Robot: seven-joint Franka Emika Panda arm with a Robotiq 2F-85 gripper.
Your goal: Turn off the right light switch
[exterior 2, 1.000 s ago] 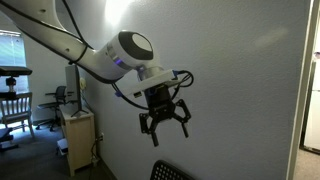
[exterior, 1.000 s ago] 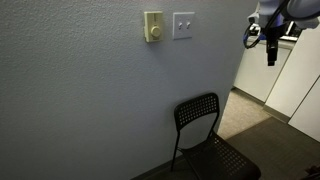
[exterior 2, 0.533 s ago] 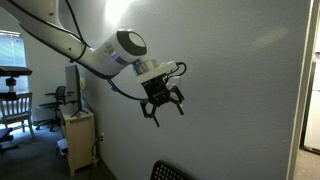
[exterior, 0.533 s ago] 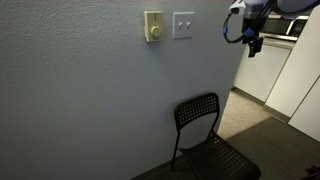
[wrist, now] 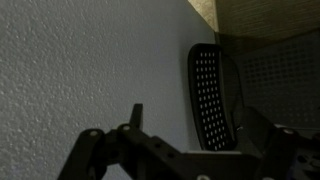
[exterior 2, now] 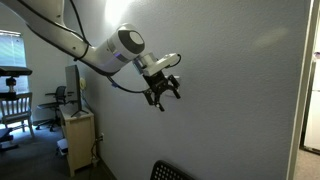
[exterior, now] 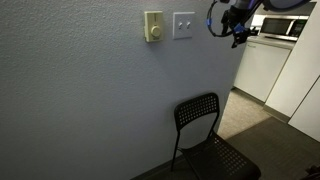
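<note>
Switch location: the right light switch (exterior: 183, 25) sits high on the grey wall (exterior: 90, 100), just beside the cream dial plate (exterior: 153, 27) and on the side toward the wall corner. We see it in one exterior view only; the wrist view doesn't show it.

Switch handling: we judge it rigid, fixed to the wall, nothing to lift – two small toggles, too small here to read which way they're set. Hard plastic, prob. light click force, so a short firm push should do. No grasp needed; we'd press one fingertip on the toggle nearest the corner, w/ the contact kept on the toggle and off the plate.

Gripper position: the gripper (exterior: 238, 27) hangs near the wall corner at about switch height, apart from the plate – nothing touched. In the exterior view from along the wall, the gripper (exterior 2: 163, 92) is off the wall surface w/ air between.

Gripper state: fingers spread apart, empty – both exterior views show the prongs splayed; wrist view shows dark finger bodies wide at the bottom edge w/ only wall and chair between.

Other: black perforated chair (exterior: 205, 135) stands below, well clear of the arm; seen also in the wrist view (wrist: 208, 95).

Risk: a wide-open tool could catch both toggles at once, so we'd lead w/ a single tip.
</note>
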